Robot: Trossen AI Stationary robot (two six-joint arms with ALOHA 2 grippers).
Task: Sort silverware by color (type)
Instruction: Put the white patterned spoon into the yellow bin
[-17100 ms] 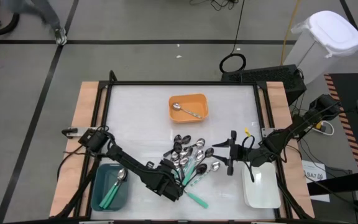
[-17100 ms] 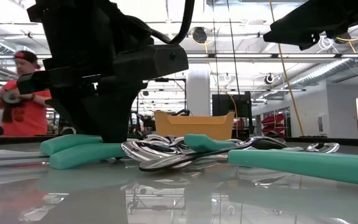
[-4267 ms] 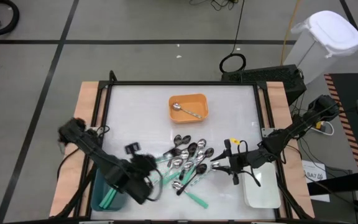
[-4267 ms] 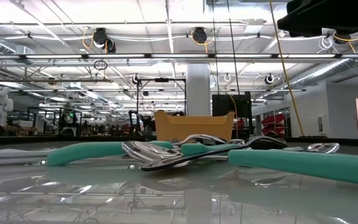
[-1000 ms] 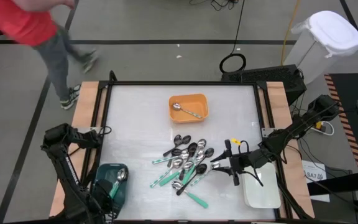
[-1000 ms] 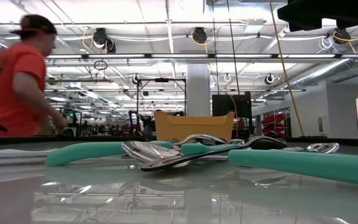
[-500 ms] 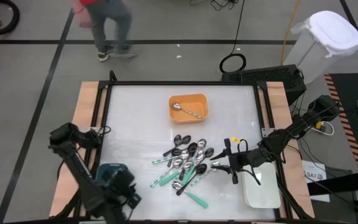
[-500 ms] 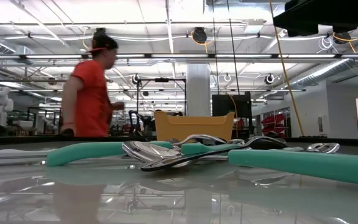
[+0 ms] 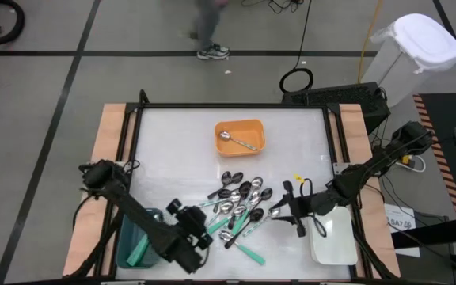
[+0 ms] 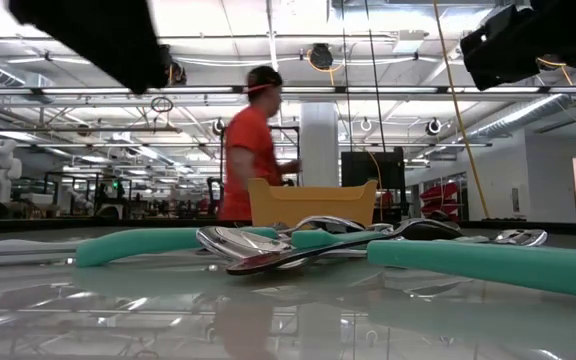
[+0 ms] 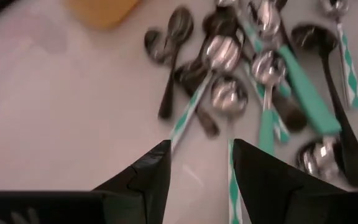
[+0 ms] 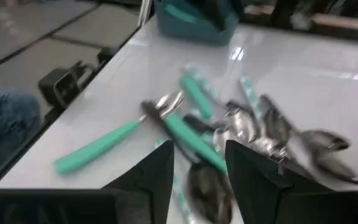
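The left gripper (image 11: 199,163) hangs with fingers spread and empty just short of the spoon pile (image 9: 240,207), the right gripper (image 9: 285,207) likewise spread beside it.

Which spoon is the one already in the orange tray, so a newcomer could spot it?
Start at the orange tray standing alone at the table's far middle, beyond the spoon pile. Inside lies one spoon, angled across the tray floor. It is all shiny silver, with no teal handle and no black, and it is the only spoon in that tray.

Teal-handled, silver and black spoons (image 9: 240,207); orange tray (image 9: 241,127)
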